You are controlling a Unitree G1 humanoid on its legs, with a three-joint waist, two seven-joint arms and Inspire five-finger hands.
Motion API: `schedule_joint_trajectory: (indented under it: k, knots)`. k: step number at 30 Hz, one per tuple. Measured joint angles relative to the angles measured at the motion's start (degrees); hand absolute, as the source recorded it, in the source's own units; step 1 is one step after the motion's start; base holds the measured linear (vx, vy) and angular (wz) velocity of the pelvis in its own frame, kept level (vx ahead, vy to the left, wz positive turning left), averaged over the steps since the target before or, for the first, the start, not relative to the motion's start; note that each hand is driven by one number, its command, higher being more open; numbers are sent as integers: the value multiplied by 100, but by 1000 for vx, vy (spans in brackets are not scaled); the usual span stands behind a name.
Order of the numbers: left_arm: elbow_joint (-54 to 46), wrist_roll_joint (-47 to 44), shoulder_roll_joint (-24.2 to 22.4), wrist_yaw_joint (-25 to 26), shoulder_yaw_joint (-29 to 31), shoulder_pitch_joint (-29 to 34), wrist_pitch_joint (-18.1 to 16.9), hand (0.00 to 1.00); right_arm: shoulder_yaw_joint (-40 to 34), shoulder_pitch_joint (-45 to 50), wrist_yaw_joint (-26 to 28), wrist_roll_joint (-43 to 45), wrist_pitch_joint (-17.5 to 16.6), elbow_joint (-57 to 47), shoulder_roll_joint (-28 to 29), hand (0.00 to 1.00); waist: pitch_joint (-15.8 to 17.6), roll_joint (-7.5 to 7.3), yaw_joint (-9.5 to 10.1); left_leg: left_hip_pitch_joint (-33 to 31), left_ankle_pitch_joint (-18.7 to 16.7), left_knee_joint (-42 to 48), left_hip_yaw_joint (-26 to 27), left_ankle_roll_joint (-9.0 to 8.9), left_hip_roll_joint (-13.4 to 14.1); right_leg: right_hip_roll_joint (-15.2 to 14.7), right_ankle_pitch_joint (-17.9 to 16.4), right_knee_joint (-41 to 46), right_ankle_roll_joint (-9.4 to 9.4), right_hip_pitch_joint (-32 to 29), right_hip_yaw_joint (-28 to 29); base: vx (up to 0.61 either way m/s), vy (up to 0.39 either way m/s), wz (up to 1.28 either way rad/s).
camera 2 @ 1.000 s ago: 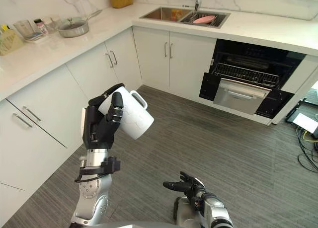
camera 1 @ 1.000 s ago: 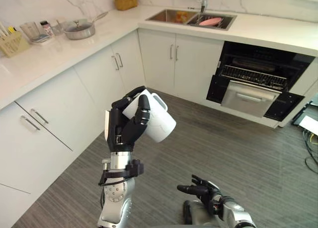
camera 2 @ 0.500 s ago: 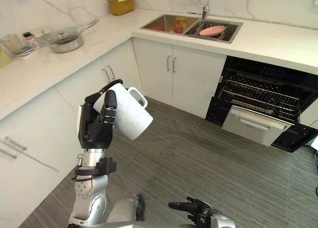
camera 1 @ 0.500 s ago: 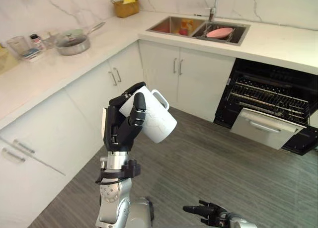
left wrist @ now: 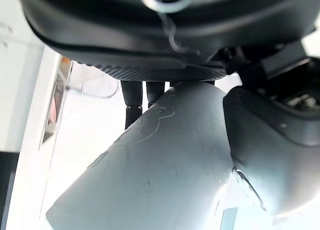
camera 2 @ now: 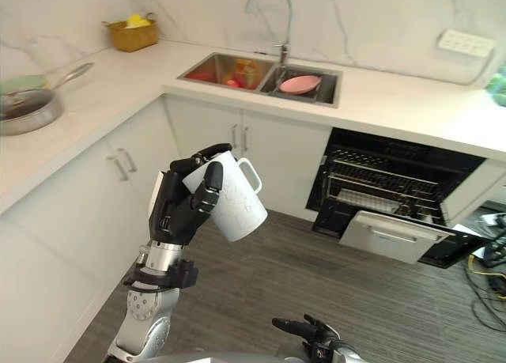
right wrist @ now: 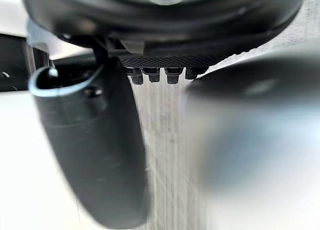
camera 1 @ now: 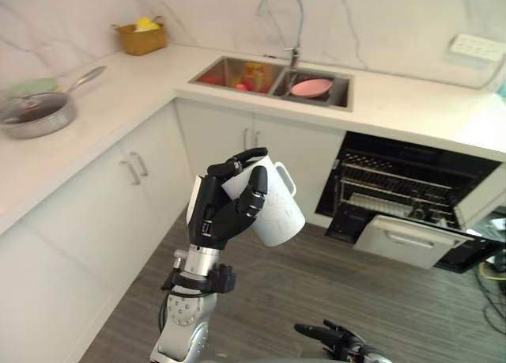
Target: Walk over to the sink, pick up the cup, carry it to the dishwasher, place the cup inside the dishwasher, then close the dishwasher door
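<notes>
- The left hand (camera 1: 221,217), mid-frame, is curled round the tilted white cup (camera 1: 277,213), held in the air.
- The right hand (camera 2: 308,329), at the bottom edge, is loosely spread and holds nothing.
- Risk: the dishwasher (camera 1: 411,197) at right stands open; a tilted cup may slip from the grip or strike the lowered door going in.

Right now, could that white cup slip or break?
Probably breakable: the cup looks like glazed white ceramic, held high over the floor. It might slip, being smooth and tilted, though the left robot hand curls round its body.
</notes>
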Motion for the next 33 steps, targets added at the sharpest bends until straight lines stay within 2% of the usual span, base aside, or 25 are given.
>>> schedule_joint_trajectory:
  k: [1, 2, 3, 4, 5, 6, 7, 10, 11, 12, 13, 14, 16, 17, 18, 19, 21, 22, 23, 25, 26, 27, 28, 30, 33]
  knots:
    - [8, -6, 8, 17, 43, -30, 81, 0, 7, -21, -90, -2, 0, -27, 13, 100, 8, 8, -37, 91, -51, 1, 73, -82, 70, 121, 37, -798, -42, -64, -269, 479, -47, -37]
    - [17, -4, 11, 13, 164, -42, 157, 0, 62, -16, -261, -2, -7, -72, 48, 100, 6, 2, -81, 264, -121, 4, 98, -182, 121, 300, 511, -2085, -145, 11, -579, 585, -67, -39]
    - [-2, -4, 49, 5, 247, -43, 177, 0, 164, 54, -490, -10, -25, -141, 55, 100, -22, -94, -101, 479, -322, 40, 112, -295, -2, 353, 1774, -3246, -356, 204, -774, 502, -68, -32]
    - [-28, -1, 93, 3, 271, -50, 175, 0, 208, 115, -598, -6, -48, -197, 46, 100, -51, -220, -102, 603, -493, 97, 116, -318, -108, 271, 2370, -3391, -721, 223, -819, 495, -68, -48]
    - [60, -1, -58, 24, 300, -21, 185, 0, 179, 19, -809, -31, -96, -206, -149, 100, 25, 237, -89, 721, -846, 314, 170, -366, 140, 541, 2142, -3184, -973, 309, -859, 475, -52, -41]
    - [59, 48, -83, -11, 319, -30, 207, 0, 110, -42, -1051, -51, -181, -185, -183, 100, 52, 392, -110, 654, -936, 486, 150, -359, 214, 677, 2082, -3439, -1019, 448, -793, 376, -35, -41]
    - [55, 85, -86, -18, 310, -43, 203, 0, 46, -87, -1150, -46, -208, -175, -174, 100, 84, 471, -115, 660, -935, 498, 123, -355, 266, 744, 2087, -3535, -1020, 535, -780, 279, -43, -15]
    - [70, 126, -132, -27, 189, -57, 186, 0, 22, 60, -1443, 36, -219, -232, -101, 100, 41, 571, -104, 679, -1079, 761, 338, -418, 642, 1203, 1631, -3657, -881, 690, -836, 145, -66, -27]
    - [63, 119, -226, -42, 184, -32, 178, 0, -31, 76, -1519, 208, -217, -392, -143, 100, 14, 871, -44, 564, -1293, 1201, 571, -546, 1090, 1303, 1120, -2775, -965, 582, -1076, 138, -29, -30]
    - [68, 115, -217, -65, 190, -92, 178, 0, -62, 108, -1574, 224, -219, -495, -101, 100, 133, 706, -13, 338, -1313, 1944, 618, -506, 1111, 1098, 740, -1932, -993, 521, -1030, 219, -48, -36]
    - [53, 92, -245, -71, 161, -59, 174, 0, -58, 397, -1638, 218, -213, -760, -46, 100, 206, 430, 32, -448, -901, 3949, 553, -43, 1241, 904, -18, -1871, -894, 886, -775, 202, -65, -37]
    - [8, 87, -396, -62, 160, 114, 219, 0, -76, 565, -1642, 228, -206, -1018, -100, 100, 246, 636, 73, -1127, -184, 5376, 212, 16, 1573, 1100, -72, -2007, -927, 1152, -648, 206, -64, -46]
    - [-5, 67, -445, -92, 84, 211, 213, 0, -70, 664, -1677, 220, -202, -1118, -156, 100, 208, 636, 92, -1742, -273, 5928, 53, -68, 1621, 1146, -41, -2236, -1026, 1413, -376, 285, 9, -71]
    - [-2, -17, -391, -198, 7, 201, 166, 0, -68, 634, -1702, 224, -210, -1033, -159, 100, 201, 612, 100, -1914, -500, 5554, 84, -142, 1572, 1129, 85, -2443, -927, 1604, -136, 349, 17, -84]
    - [3, -22, -363, -255, -13, 202, 136, 0, -69, 615, -1706, 224, -215, -952, -167, 100, 195, 608, 110, -1937, -596, 5222, 84, -179, 1525, 1115, 121, -2560, -928, 1701, 3, 367, 28, -110]
    - [7, -57, -317, -410, -21, 185, 115, 0, -59, 528, -1723, 234, -218, -807, -177, 100, 187, 593, 120, -1926, -698, 4404, 50, -241, 1394, 1086, 195, -2767, -887, 1881, 315, 387, 84, -121]
    - [34, -129, -324, -572, -28, 128, 67, 0, -61, 426, -1755, 240, -249, -627, -188, 100, 169, 561, 99, -1909, -692, 2991, -309, -258, 1026, 980, 246, -2931, -801, 1979, 794, 415, 181, -126]
    - [63, -130, -321, -618, -28, 73, 41, 0, -63, 299, -1810, 240, -291, -455, -204, 100, 166, 511, 105, -1931, -623, 2057, -855, -324, 704, 875, 287, -3040, -713, 1983, 1162, 411, 289, -147]
    - [91, -129, -317, -597, -30, 44, 24, 0, -64, 171, -1863, 250, -361, -298, -225, 100, 177, 470, 115, -1968, -429, 1349, -1439, -391, 439, 773, 300, -3119, -596, 1990, 1537, 397, 303, -152]
    - [125, -123, -315, -536, -71, 39, 22, 0, -64, 129, -1922, 248, -435, -241, -244, 100, 167, 486, 122, -2020, -59, 874, -1962, -411, 323, 742, 236, -3161, -442, 2047, 1960, 263, 233, -135]
    - [194, -120, -319, -477, -161, 42, 6, 0, -68, 143, -1979, 248, -482, -218, -243, 100, 152, 506, 132, -1981, 437, 744, -2160, -484, 342, 758, 147, -3161, -304, 2152, 2281, 391, 460, -163]
    - [291, -112, -262, -411, -244, 73, -13, 0, -84, 161, -2066, 250, -512, -190, -183, 100, 56, 440, 172, -1881, 619, 921, -1974, -762, 359, 701, 32, -3153, -167, 2225, 2621, 373, 466, -149]
    - [315, -105, -177, -348, -287, 100, -11, 0, -84, 175, -2137, 250, -563, -202, -87, 100, -12, 279, 152, -1869, 489, 1033, -1779, -659, 302, 562, 36, -3147, -114, 2202, 2773, 275, 403, -119]
    - [315, -104, -107, -238, -297, 137, -12, 0, -131, 165, -2274, 309, -696, -206, 37, 100, -45, 99, 117, -1817, 192, 1326, -1350, -478, 255, 368, 158, -3224, 90, 2222, 2876, 140, 308, -91]
    - [274, -127, -74, -150, -306, 138, -12, 0, -252, 315, -2519, 403, -871, -332, 66, 100, -124, 89, 17, -1510, -18, 1248, -932, -272, 142, 136, 359, -3291, 326, 2310, 2844, 61, 299, -68]
